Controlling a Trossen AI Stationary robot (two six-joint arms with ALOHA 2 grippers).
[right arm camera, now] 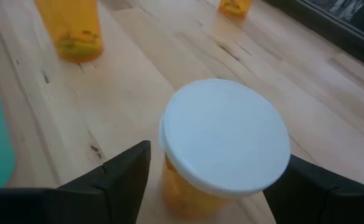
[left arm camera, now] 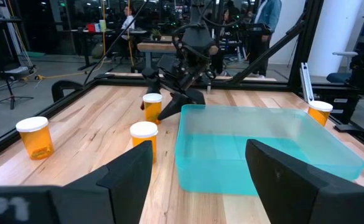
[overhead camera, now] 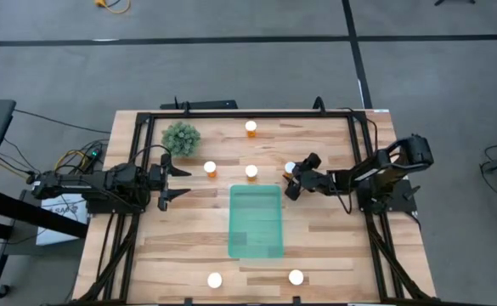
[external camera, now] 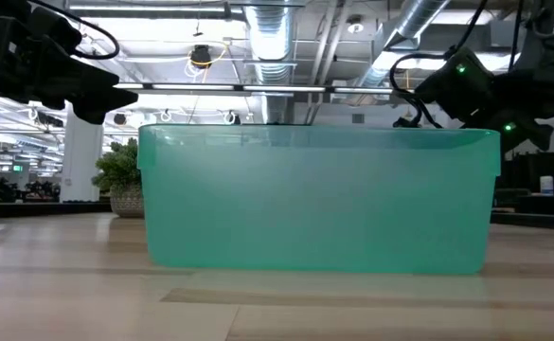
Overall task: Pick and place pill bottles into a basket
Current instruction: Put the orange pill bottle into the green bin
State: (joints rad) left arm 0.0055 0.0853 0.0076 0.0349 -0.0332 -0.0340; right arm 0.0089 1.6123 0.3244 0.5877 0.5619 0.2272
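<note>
I see one pill bottle upright on the worktop, just off the basket's far right corner, sitting between my right gripper's spread fingers, which haven't closed on it. The basket lies mid-worktop, nothing visible in it. Five other bottles stand scattered around it. My left gripper waits open at the left edge.
</note>
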